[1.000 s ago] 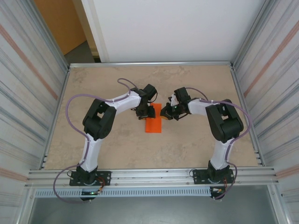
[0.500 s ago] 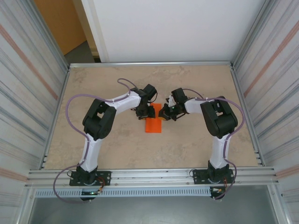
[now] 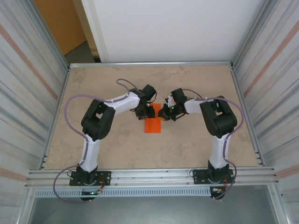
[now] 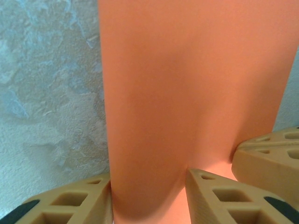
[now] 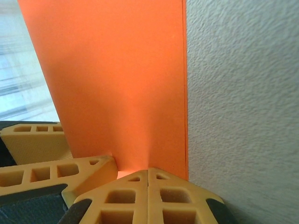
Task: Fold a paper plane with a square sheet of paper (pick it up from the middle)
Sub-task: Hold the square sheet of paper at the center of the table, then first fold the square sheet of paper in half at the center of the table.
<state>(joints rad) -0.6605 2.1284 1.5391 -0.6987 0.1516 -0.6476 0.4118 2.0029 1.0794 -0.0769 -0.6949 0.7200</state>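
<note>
Since a second ago my right arm has pulled its elbow in toward the centre, and the right tool (image 3: pixel 164 113) has edged a little closer to the paper. Most of that happened early, and I see almost no change over the last half second. The left arm has barely shifted at the elbow. The square sheet of paper (image 3: pixel 153 124) is in the same spot as before, mid-bench, folded to a narrow orange rectangle with its far end between the two tools.

The left tool (image 3: pixel 150 112) is about halfway open. In its wrist view a lifted, bowed flap of the sheet fills the gap and lies between both fingers (image 4: pixel 70 205), but they do not grip it. A tan finger of the other tool (image 4: pixel 266 158) sits just beside it on the right.

The right tool is fully closed, fingertips (image 5: pixel 126 196) pressed together at the sheet's far end. I cannot tell whether a layer is caught between them. In that view the sheet's right edge lies flat and straight on the bench (image 3: pixel 117 144).

The tools stand close together, facing each other across the sheet. The sheet is well away from the corrugated side walls (image 3: pixel 28 93), the far rail (image 3: pixel 149 64) and the near rail, with open bench on every side.
</note>
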